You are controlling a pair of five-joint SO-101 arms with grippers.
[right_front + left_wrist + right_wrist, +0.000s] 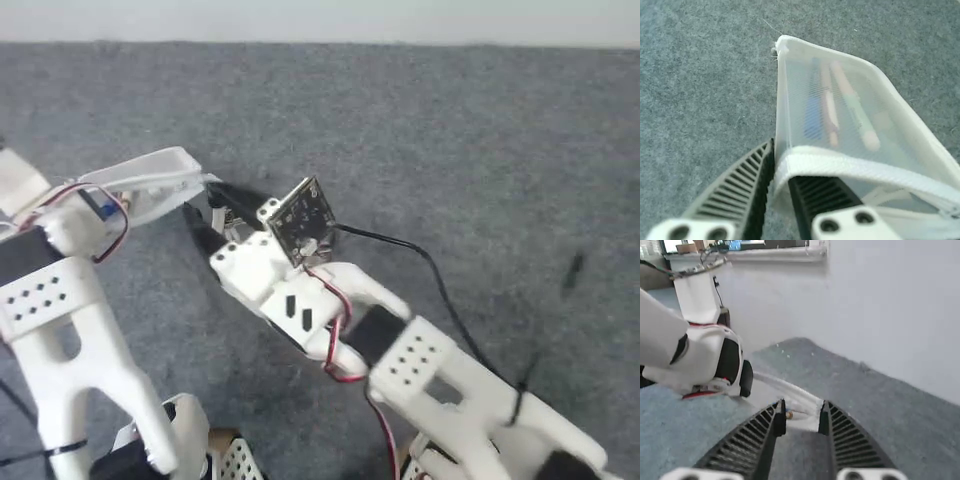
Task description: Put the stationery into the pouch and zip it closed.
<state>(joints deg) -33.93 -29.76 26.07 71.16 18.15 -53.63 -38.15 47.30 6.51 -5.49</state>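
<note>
Left wrist view has the left gripper (780,160) clamped on one end of the pouch (860,80), one finger on each side of the white mesh just under the zip (865,170); the stationery (832,107) lies inside, a blue piece, a tan one and a green and white one side by side, seen through the mesh; the pouch stretches away from the gripper over the grey table (700,75); whether the zip is fully drawn I cannot tell; right wrist view has the right gripper (801,416) still part open at the pouch's far end, its two black ribbed fingers (771,432) to either side of the white edge, with the left arm (700,355) just beyond; high view shows the pouch (150,180) between the two arms at the left of the table, the right gripper (205,225) at its end nearer the middle
</note>
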